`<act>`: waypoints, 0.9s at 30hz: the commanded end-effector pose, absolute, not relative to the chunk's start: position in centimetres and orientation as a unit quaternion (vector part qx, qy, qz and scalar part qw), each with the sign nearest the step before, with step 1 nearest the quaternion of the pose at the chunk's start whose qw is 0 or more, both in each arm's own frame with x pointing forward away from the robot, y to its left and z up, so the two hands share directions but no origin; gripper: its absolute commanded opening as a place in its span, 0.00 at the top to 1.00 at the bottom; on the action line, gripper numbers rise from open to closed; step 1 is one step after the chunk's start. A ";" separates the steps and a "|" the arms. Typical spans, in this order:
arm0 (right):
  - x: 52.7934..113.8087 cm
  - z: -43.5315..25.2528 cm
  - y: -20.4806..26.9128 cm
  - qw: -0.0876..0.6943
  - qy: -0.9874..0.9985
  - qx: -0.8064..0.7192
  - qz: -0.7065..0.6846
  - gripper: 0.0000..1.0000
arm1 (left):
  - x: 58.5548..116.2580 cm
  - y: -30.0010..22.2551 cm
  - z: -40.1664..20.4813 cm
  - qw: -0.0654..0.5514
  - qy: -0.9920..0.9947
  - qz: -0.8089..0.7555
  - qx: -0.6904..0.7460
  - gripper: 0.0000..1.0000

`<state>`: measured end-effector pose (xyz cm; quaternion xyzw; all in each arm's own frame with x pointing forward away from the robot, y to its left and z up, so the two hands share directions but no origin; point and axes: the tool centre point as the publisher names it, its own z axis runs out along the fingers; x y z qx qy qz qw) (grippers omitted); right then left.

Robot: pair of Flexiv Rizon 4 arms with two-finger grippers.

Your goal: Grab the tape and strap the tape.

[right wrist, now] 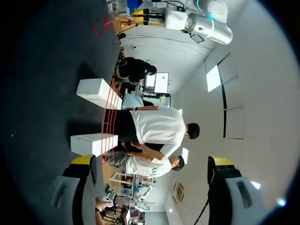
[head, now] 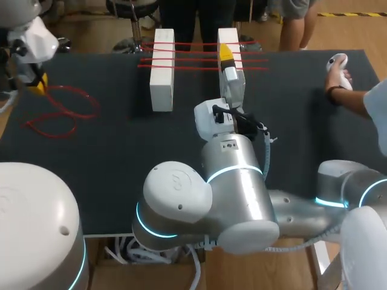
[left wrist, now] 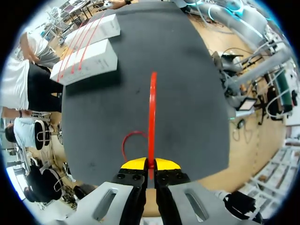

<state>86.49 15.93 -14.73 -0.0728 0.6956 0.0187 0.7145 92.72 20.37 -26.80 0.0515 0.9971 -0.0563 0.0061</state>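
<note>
Red tape is pinched between the yellow tips of the left gripper, which we log as closed tight on it from both sides. From the fingers the tape runs out straight ahead over the dark table. A slack loop of it lies on the surface just beyond the tips.

In the head view this gripper hangs at the table's 10 o'clock corner, with loose coils of the tape spread toward 9 o'clock.

2 white blocks stand apart at 12 o'clock, with 4 red strands stretched across both.

Right gripper: fingers spread wide, holding nothing. It hovers at the right-hand block, well apart from the pinched tape.

At 2 o'clock a person's hand holds a white controller over the table's edge.
</note>
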 end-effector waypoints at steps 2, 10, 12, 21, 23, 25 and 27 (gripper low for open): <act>86.5 -14.6 15.7 0.713 0.697 -0.075 0.019 0.00 | 92.9 21.6 -28.3 0.003 0.994 -0.095 0.060 1.00; 86.5 -14.6 15.7 0.713 0.697 -0.075 0.019 0.00 | 92.8 21.2 -29.2 -0.011 0.993 -0.104 0.058 0.00; 86.5 -14.6 15.7 0.713 0.697 -0.075 0.019 0.00 | 92.8 21.2 -29.2 -0.011 0.993 -0.104 0.058 0.00; 86.5 -14.6 15.7 0.713 0.697 -0.075 0.019 0.00 | 92.8 21.2 -29.2 -0.011 0.993 -0.104 0.058 0.00; 86.5 -14.6 15.7 0.713 0.697 -0.075 0.019 0.00 | 92.8 21.2 -29.2 -0.011 0.993 -0.104 0.058 0.00; 86.5 -14.6 15.7 0.713 0.697 -0.075 0.019 0.00 | 92.8 21.2 -29.2 -0.011 0.993 -0.104 0.058 0.00; 86.5 -14.6 15.7 0.713 0.697 -0.075 0.019 0.00 | 92.8 21.2 -29.2 -0.011 0.993 -0.104 0.058 0.00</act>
